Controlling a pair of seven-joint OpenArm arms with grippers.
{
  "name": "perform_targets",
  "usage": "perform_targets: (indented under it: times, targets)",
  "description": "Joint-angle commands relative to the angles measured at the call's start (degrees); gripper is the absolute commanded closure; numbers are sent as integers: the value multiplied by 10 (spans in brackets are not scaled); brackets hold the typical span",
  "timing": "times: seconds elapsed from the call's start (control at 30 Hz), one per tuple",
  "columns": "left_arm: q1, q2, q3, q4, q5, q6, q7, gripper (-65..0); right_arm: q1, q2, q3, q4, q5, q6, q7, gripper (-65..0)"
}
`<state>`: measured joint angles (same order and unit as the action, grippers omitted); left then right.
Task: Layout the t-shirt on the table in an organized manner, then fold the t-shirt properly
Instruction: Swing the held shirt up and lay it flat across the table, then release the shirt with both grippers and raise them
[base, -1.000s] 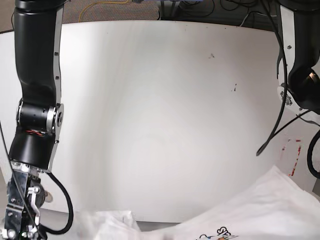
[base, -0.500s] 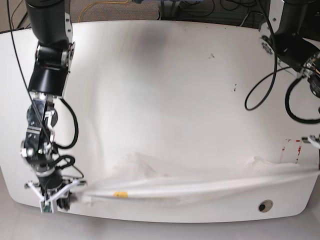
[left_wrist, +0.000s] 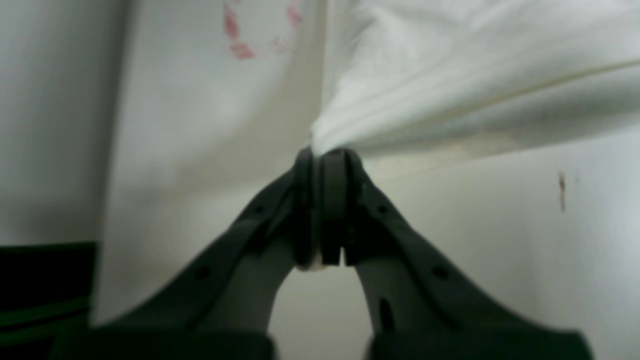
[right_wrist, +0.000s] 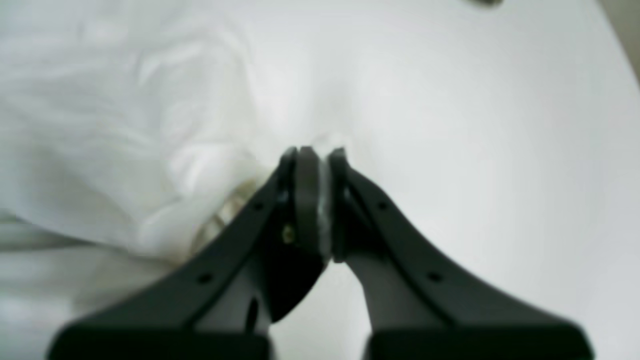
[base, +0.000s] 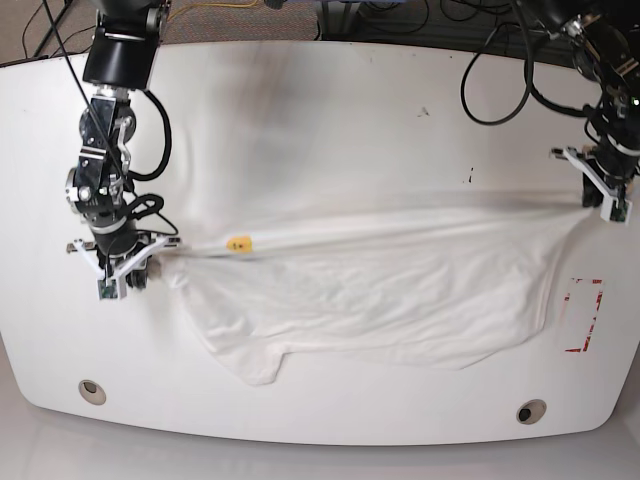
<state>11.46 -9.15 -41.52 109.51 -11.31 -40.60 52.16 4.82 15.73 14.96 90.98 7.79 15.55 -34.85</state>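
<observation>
Clearly both sets of jaws are pressed together on cloth: the left gripper (left_wrist: 325, 160) pinches a bunched edge of the white cotton t-shirt (base: 380, 300), and the right gripper (right_wrist: 315, 155) nips a thin sliver of it. Across the middle of the base view, the shirt hangs stretched between them over the large white smooth table (base: 330, 130), touching it lower down. Its print is mostly hidden; only a small yellow mark (base: 238, 244) shows, perhaps the smiley. Both wrist views are blurred.

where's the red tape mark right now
In the base view the red tape mark is on the table near its right edge, just right of the t-shirt and below the left gripper.
</observation>
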Motion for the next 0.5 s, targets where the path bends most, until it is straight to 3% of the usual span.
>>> perform_targets:
  times: [0.0,0.47]
  targets:
    - [35,-9,-5,9,3,6,-24,0,-16,-1,17,30,1,5,21,0]
    - [169,-3,-47,9,3,6,-26,0,-178,-35,53,102,0,9,21,0]
